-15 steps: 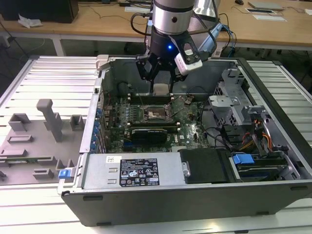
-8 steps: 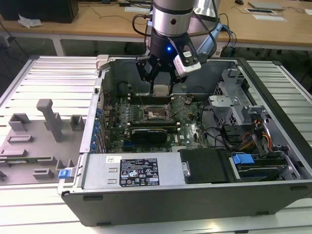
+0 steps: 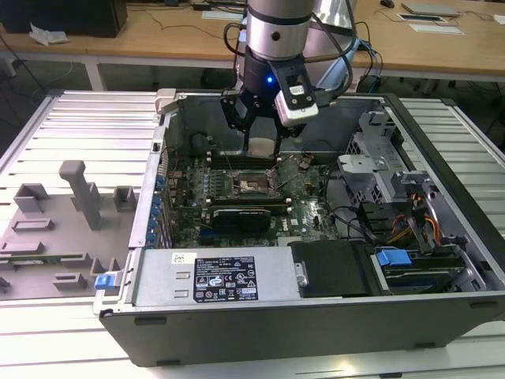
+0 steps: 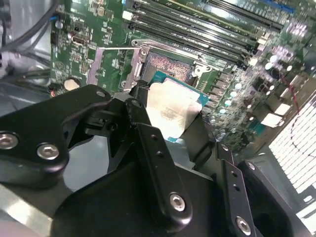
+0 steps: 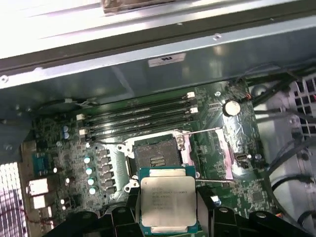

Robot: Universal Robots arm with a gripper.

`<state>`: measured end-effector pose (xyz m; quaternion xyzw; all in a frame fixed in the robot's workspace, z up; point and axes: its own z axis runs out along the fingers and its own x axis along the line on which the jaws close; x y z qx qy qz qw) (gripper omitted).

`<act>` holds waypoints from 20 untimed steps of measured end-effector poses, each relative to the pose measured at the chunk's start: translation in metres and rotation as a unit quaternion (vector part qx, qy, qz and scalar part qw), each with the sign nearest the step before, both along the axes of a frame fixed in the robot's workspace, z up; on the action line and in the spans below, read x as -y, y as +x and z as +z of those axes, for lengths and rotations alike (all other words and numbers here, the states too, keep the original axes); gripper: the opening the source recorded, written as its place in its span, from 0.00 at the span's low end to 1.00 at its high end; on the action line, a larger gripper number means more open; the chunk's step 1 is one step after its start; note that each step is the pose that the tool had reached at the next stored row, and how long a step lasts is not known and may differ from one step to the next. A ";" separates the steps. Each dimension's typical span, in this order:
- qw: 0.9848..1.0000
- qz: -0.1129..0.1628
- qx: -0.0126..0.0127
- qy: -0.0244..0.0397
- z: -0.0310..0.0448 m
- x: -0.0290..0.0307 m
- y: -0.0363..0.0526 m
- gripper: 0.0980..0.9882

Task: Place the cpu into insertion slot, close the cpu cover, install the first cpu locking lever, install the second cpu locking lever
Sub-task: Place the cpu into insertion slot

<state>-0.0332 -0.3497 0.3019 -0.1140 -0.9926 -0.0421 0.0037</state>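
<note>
Hovering inside the open computer case (image 3: pixel 260 335), the pincer (image 3: pixel 260 136) was pinching the cpu (image 3: pixel 260 146) by two opposite edges, its black fingers (image 5: pixel 206 217) pressed against the sides of the chip. In both wrist views the cpu (image 5: pixel 168 203) was held clear of the motherboard (image 5: pixel 69 153), its dull silver top facing the first wrist camera and its green border showing around the metal. The insertion slot (image 5: pixel 155 157) lay just beyond the chip's edge, uncovered, with its dark contact field bare. The cpu cover (image 5: pixel 188 148) stood raised along one side of the slot. Two thin wire locking levers (image 5: pixel 210 130) stuck out sideways from the slot over the board, unlatched. Beyond the slot ran the long black memory slots (image 5: pixel 140 116), parallel to the case wall. In the exterior view a long black card (image 3: pixel 241 213) sat on the board nearer the camera than the slot. The case rested on a slatted metal tabletop (image 3: pixel 87 118), with a grey fixture block (image 3: pixel 75 185) on the exterior view's left.
</note>
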 end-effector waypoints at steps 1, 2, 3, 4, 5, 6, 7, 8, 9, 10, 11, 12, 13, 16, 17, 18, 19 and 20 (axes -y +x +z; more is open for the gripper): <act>1.000 -0.014 0.000 0.000 -0.0003 0.0000 0.0000 0.50; 1.000 -0.027 0.000 0.000 -0.0005 0.0000 0.0000 0.50; 0.999 -0.038 0.000 0.000 -0.0007 0.0000 0.0000 0.50; 0.999 -0.046 0.000 0.000 -0.0008 0.0000 0.0000 0.50; 0.998 -0.063 0.000 0.000 -0.0011 0.0000 0.0000 0.50; 0.997 -0.079 0.000 0.000 -0.0013 0.0000 0.0000 0.50; 0.996 -0.089 0.000 0.000 -0.0014 0.0000 0.0000 0.50; 0.995 -0.099 0.000 0.000 -0.0016 0.0000 0.0000 0.50; 0.993 -0.116 0.000 0.000 -0.0018 0.0000 0.0000 0.50; 0.991 -0.131 0.000 0.000 -0.0020 0.0000 0.0000 0.50; 0.990 -0.141 0.000 0.000 -0.0022 0.0000 0.0000 0.50; 0.989 -0.150 0.000 0.000 -0.0024 0.0000 0.0000 0.50; 0.986 -0.166 0.000 0.000 -0.0027 0.0000 0.0000 0.50; 0.980 -0.198 0.000 0.000 -0.0036 0.0000 0.0000 0.50; 0.978 -0.207 0.000 0.000 -0.0039 0.0000 0.0000 0.50; 0.975 -0.222 0.000 0.000 -0.0043 0.0000 0.0000 0.50; 0.973 -0.231 0.000 0.000 -0.0045 0.0000 0.0000 0.50; 0.971 -0.239 0.000 0.000 -0.0047 0.0000 0.0000 0.50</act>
